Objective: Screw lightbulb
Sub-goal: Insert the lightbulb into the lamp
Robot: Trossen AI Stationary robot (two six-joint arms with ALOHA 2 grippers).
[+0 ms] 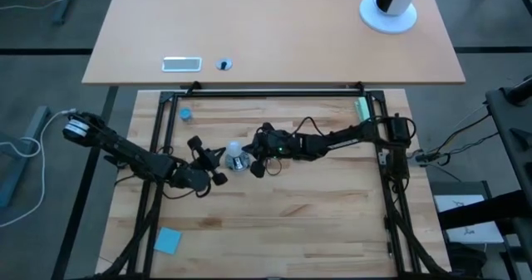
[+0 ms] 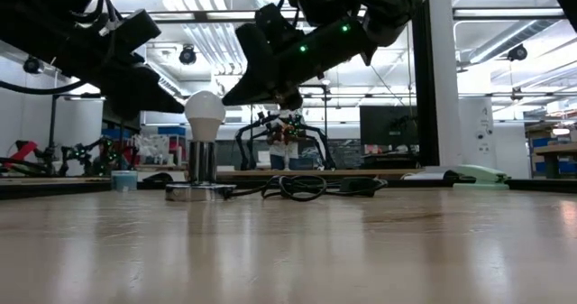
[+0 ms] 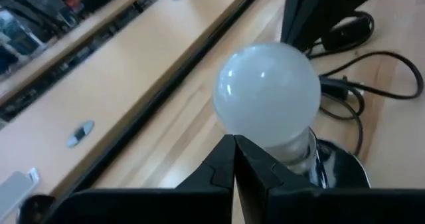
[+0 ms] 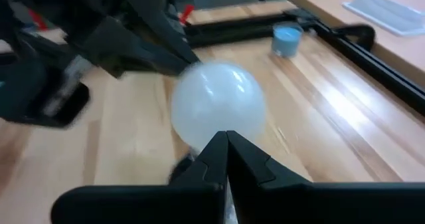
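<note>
Your lightbulb [image 2: 205, 108] stands upright in the socket [image 2: 200, 191] on the bench [image 2: 297, 250]. Left pincer [image 3: 234, 159] and right pincer [image 4: 227, 154] hover beside it, both pressed together, empty.

A round silver socket disc [image 2: 196, 191] sits on the wooden surface [image 1: 283, 213], with a black cord [image 2: 302, 187] coiled beside it and trailing off to one side. A small blue round cap [image 1: 185, 113] stands near the black frame rail at the far edge. A blue square sheet [image 1: 167, 240], possibly a sticky note, lies near the front corner. On the paler surface [image 1: 274, 31] beyond the rail rest a flat whitish rectangular item [image 1: 181, 63], a small round object [image 1: 224, 64], and a white round-based stand [image 1: 389, 10].
</note>
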